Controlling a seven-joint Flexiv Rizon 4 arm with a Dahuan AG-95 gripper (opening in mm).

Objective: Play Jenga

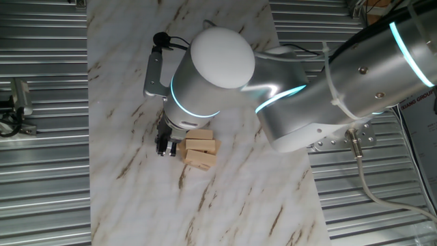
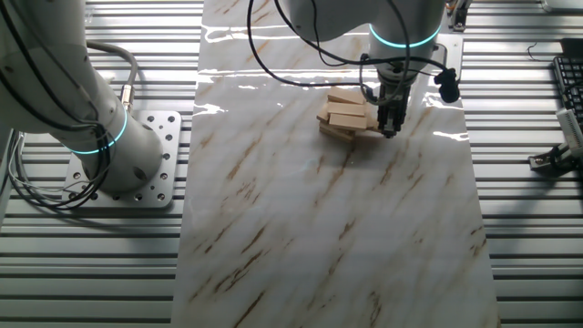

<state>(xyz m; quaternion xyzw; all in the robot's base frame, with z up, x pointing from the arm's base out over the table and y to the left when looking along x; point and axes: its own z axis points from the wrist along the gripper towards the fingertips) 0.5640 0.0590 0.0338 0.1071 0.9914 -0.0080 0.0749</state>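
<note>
Marble tabletop (image 2: 337, 246) carries the Jenga stack (image 2: 347, 117); beside it hangs the gripper (image 2: 390, 128), finger spread unclear.

A white marble-patterned counter (image 2: 328, 237) with brown veins runs as a long strip over a ribbed grey metal bench (image 2: 528, 255). Directly on it lies one small stack of pale-tan wooden rectangular Jenga blocks (image 2: 344, 117), laid in crosswise layers, near the middle of the visible strip. Its glossy surface catches bright glare.
</note>
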